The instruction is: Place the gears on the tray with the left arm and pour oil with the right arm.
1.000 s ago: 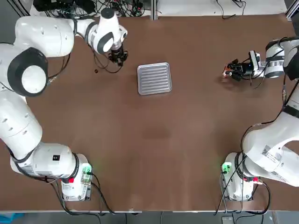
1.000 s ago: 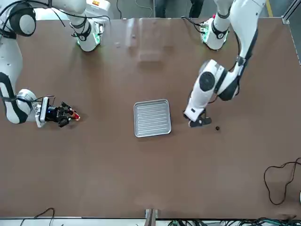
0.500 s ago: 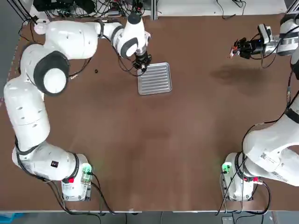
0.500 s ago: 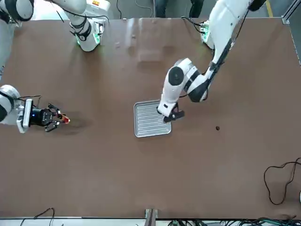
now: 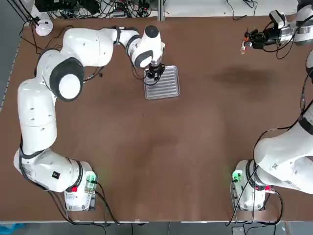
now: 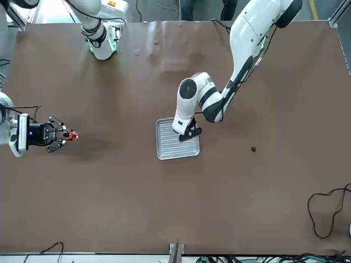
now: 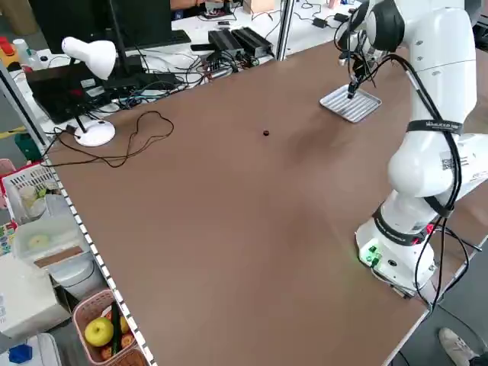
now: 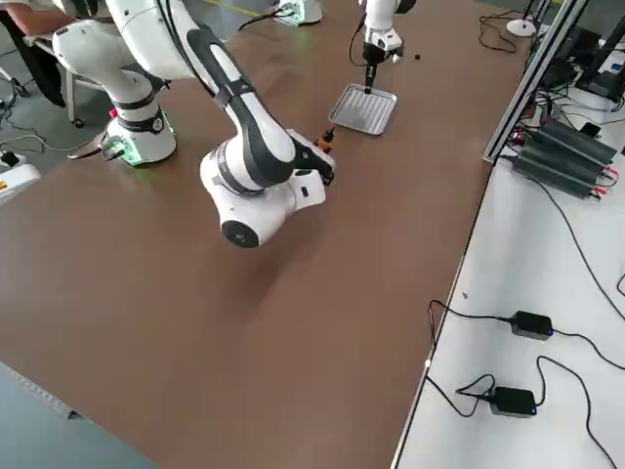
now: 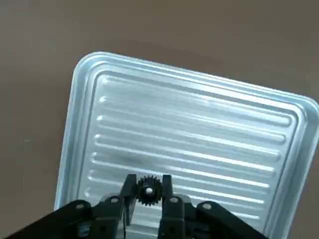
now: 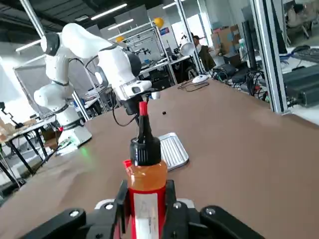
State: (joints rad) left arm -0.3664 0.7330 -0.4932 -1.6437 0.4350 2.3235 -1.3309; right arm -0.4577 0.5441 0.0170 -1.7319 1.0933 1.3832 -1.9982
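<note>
**A:** What has changed since half a second ago?

**B:** We see the left claw (image 5: 155, 73) has shifted further over the tray (image 5: 166, 87); before, it sat at the tray's edge nearest the loose gear. The right claw (image 5: 248, 40) has moved a little farther toward the far right corner of the counter (image 5: 161, 152), still raised.

**A:** How do the claws stand?

**B:** In the left wrist view, the left claw's fingers (image 9: 168, 191) are nearly closed, pinching one small dark toothed gear (image 9: 147, 188) just above the tray's ribbed surface. We cannot tell whether the gear touches the metal. The right claw's fingers are clamped on the oil bottle (image 10: 145, 184), an orange body with a white label and red tip, held roughly upright above the counter and well apart from the tray.

**A:** And the other gear?

**B:** The second gear (image 6: 253, 148) lies alone on the counter, to the left arm's side of the tray, apart from it.
</note>
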